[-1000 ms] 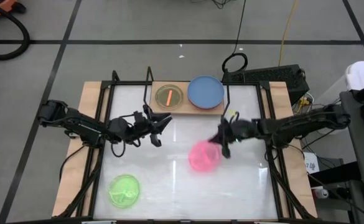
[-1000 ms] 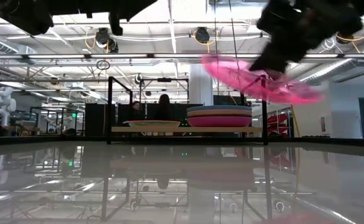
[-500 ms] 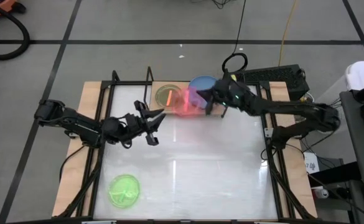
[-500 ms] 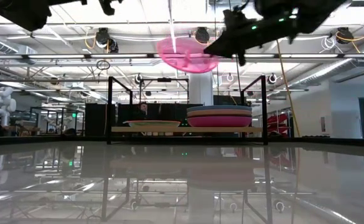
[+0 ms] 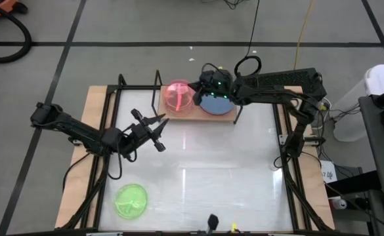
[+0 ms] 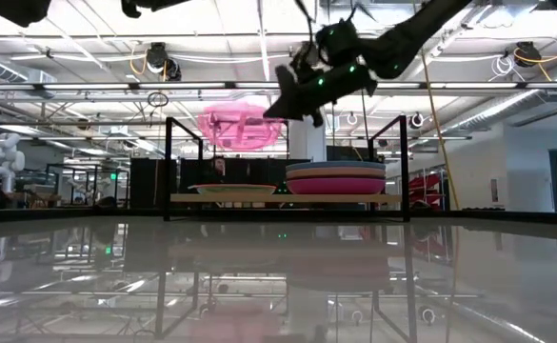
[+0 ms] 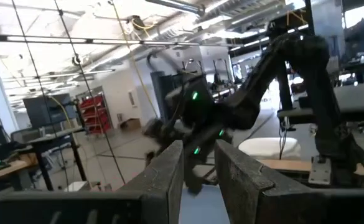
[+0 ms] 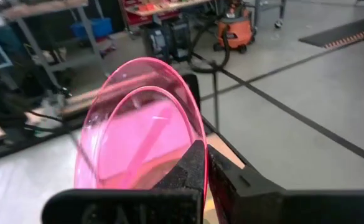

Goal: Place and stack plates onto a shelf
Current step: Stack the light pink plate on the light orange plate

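Hot pink plate (image 5: 178, 96) now carried from mid-counter to above shelf (image 5: 228, 116), clamped at rim by right pincer (image 5: 198, 97); release pending. Left pincer (image 5: 157, 131) held open, empty, near shelf front. Lime plate (image 5: 131, 200) remaining.

A translucent hot pink plate (image 5: 178, 96) hangs above the shelf's (image 5: 168, 113) left half, lime green plate (image 5: 131, 199) lying on the table.

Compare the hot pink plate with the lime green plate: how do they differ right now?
The translucent hot pink round plastic plate is pinched at its rim by the right gripper; the translucent lime green round plastic plate is untouched. The pink one hangs in the air above the light-wood shelf; the green one lies flat on the white tabletop, near its front-left corner. Both are round, shallow and see-through.
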